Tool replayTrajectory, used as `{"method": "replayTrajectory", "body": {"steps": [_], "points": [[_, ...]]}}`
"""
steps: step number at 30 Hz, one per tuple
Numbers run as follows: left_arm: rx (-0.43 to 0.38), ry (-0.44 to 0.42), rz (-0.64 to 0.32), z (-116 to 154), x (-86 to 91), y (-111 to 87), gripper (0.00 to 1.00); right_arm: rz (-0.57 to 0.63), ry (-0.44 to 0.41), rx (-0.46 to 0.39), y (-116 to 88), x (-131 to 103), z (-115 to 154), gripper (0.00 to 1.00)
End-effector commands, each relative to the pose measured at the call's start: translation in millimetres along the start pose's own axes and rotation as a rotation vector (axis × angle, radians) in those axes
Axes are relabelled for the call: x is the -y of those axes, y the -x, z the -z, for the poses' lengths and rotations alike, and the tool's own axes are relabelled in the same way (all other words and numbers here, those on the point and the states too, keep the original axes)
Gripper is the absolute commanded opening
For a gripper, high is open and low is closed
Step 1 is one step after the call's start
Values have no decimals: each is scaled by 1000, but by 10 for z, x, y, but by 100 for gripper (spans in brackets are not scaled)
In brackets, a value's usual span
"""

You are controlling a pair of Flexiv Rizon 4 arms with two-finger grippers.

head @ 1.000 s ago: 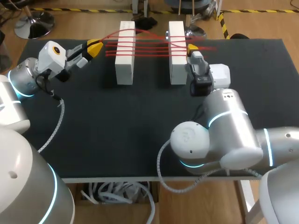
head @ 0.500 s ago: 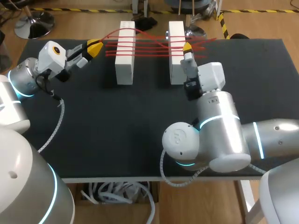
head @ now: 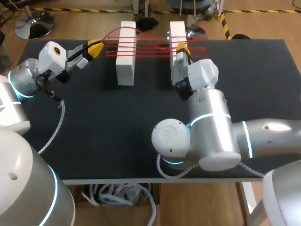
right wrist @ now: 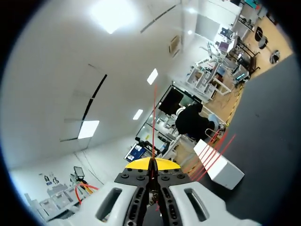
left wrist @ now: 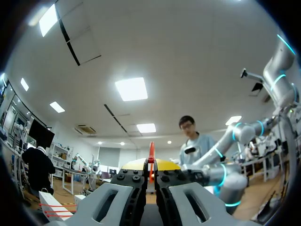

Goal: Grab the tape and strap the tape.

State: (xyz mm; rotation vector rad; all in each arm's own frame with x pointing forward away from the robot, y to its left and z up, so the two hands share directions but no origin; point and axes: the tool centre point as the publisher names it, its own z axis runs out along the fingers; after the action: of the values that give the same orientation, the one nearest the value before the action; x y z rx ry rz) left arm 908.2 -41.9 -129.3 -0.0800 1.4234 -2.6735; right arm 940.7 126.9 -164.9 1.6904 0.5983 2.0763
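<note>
Pinching the red tape (head: 150, 45) with each pair of fingers closed on a strand, we hold our left gripper (head: 95, 47) beside the left white block (head: 125, 66) and our right gripper (head: 181, 47) over the right white block (head: 176, 70), seemingly so the strands lie taut across both.

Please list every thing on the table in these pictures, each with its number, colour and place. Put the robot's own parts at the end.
table: 1, black, under everything.
blocks: 2, white, side by side at the far middle of the table; the second stands to the right.
tape: red, several strands stretched across both blocks; the number of pieces I cannot tell.
left tool: 1, yellow tips, left of the left block, shut on the tape.
right tool: 1, yellow tips, at the right block, shut on the tape.
</note>
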Motion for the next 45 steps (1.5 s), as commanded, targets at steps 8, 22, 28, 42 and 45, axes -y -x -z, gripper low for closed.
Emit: {"method": "replayTrajectory", "body": {"steps": [8,22,28,42,45], "points": [[0,-1,0,2,-1,-1,0,95,-47,132,-179,98,49,0],[0,-1,0,2,-1,-1,0,95,-42,120,-174,18,106,0],[0,-1,0,2,-1,-1,0,95,-42,120,-174,18,106,0],[0,-1,0,2,-1,-1,0,95,-42,120,-174,18,106,0],[0,-1,0,2,-1,-1,0,124,-28,108,-219,30,127,0]]}}
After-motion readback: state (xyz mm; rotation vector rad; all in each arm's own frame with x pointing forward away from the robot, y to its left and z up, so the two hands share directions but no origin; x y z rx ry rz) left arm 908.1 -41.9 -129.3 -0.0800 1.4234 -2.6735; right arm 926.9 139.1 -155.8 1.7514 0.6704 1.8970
